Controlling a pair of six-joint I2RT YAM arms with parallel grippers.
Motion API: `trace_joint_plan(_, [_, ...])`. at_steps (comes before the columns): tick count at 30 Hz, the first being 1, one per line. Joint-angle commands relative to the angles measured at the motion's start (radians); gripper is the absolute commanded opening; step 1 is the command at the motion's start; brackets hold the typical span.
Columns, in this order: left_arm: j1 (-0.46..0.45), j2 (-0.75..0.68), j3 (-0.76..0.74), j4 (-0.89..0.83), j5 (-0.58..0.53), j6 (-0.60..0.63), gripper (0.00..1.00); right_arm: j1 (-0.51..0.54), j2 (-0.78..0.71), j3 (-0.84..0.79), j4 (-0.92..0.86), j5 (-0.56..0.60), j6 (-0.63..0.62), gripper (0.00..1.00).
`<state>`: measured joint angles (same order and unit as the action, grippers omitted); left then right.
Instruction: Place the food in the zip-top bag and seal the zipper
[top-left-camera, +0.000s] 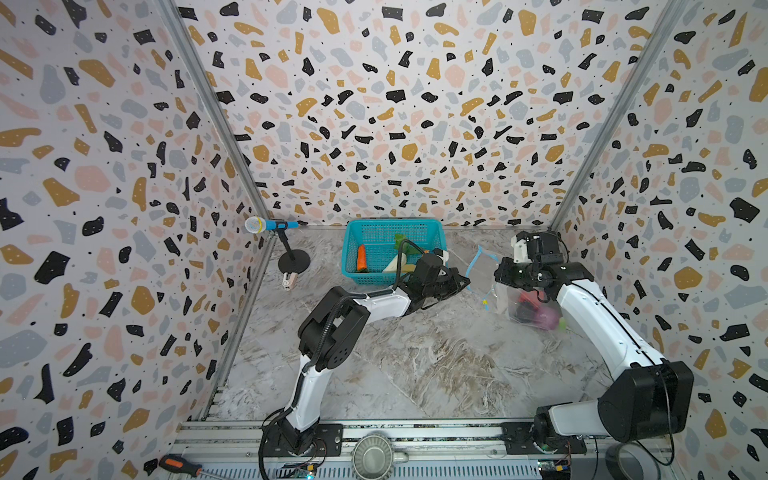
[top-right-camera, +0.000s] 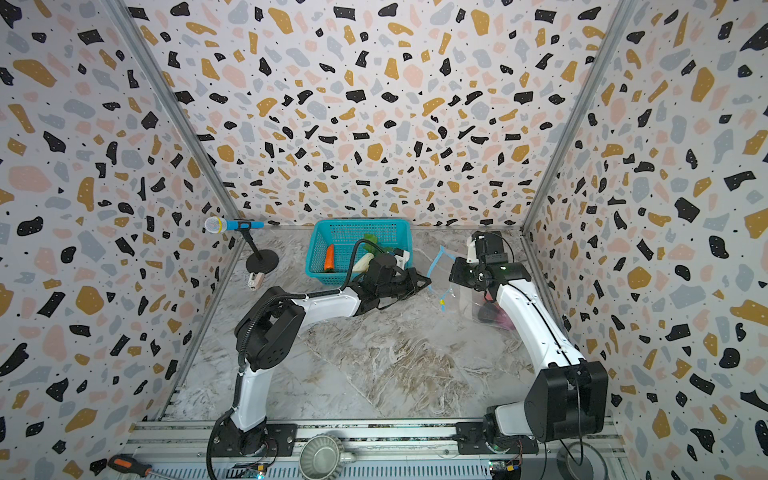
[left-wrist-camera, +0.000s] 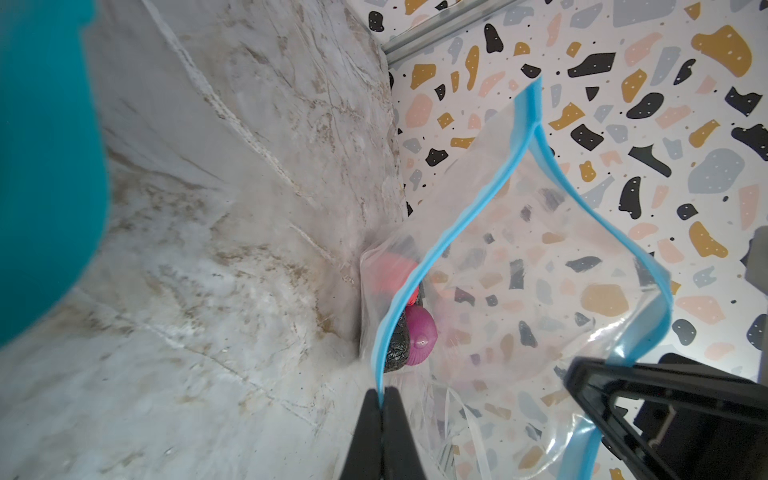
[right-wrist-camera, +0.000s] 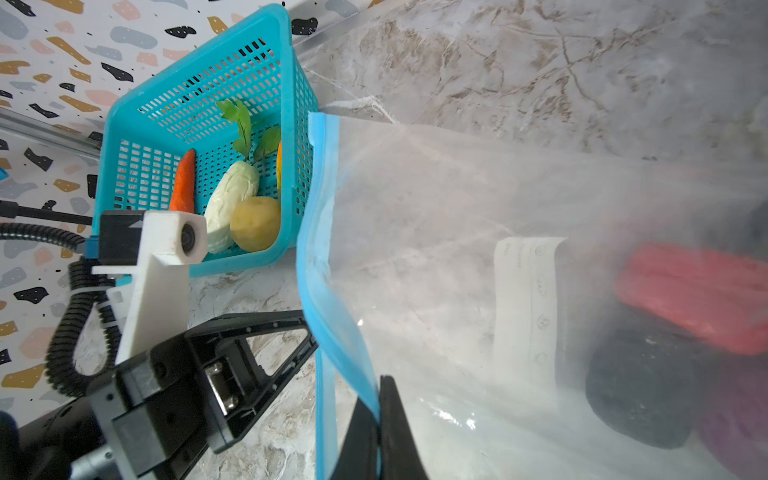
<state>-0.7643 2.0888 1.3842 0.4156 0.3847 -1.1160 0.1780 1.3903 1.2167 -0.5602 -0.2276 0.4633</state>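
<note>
The clear zip-top bag (top-left-camera: 484, 272) stands at the right with its mouth held apart. My left gripper (left-wrist-camera: 381, 390) is shut on one side of the blue zipper (left-wrist-camera: 419, 274). My right gripper (right-wrist-camera: 379, 380) is shut on the other side of that zipper (right-wrist-camera: 320, 249). Inside the bag lie a red pepper (right-wrist-camera: 690, 295), a dark avocado (right-wrist-camera: 640, 395) and a purple onion (left-wrist-camera: 422, 334). More food is in the teal basket (right-wrist-camera: 199, 62): an orange carrot (right-wrist-camera: 185, 183), a white radish (right-wrist-camera: 230, 199), a yellow potato (right-wrist-camera: 254, 224) and green leaves (right-wrist-camera: 245, 124). A yellow slider tab (top-left-camera: 485, 300) hangs at the strip's near end.
A toy microphone (top-left-camera: 270, 224) on a black stand (top-left-camera: 294, 261) is at the back left, with a small white object (top-left-camera: 289, 280) beside it. On the front rail lie a screwdriver (top-left-camera: 178, 463) and a metal tin (top-left-camera: 372, 455).
</note>
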Motion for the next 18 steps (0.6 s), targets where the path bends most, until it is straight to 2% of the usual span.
trace_joint_plan(1, [0.007,-0.031,-0.022,0.075,-0.007,-0.001,0.0,0.014,0.013,-0.014,0.025,-0.004,0.014,0.0])
trace_joint_plan(7, [0.012,-0.03,-0.06,0.092,-0.017,-0.005,0.0,0.028,0.031,-0.035,0.053,-0.022,0.022,0.0])
trace_joint_plan(18, [0.013,-0.033,-0.095,0.102,-0.029,-0.009,0.03,0.035,0.077,-0.078,0.121,-0.121,0.034,0.0])
